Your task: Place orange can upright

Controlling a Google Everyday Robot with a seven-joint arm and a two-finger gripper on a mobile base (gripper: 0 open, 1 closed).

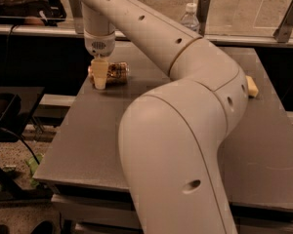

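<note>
The orange can [116,73] lies on its side near the far left corner of the grey table [88,145]. It is shiny orange-gold with dark patterning. My gripper [100,78] points straight down at the can's left end and stands in front of it, so that part of the can is hidden. The can's left tip shows just past the gripper. The can rests on the table.
A clear water bottle [189,17] with a white cap stands at the table's far edge. A pale yellow object [252,87] lies at the right, partly behind my arm [185,130], which covers the table's middle. Dark equipment [10,111] sits left of the table.
</note>
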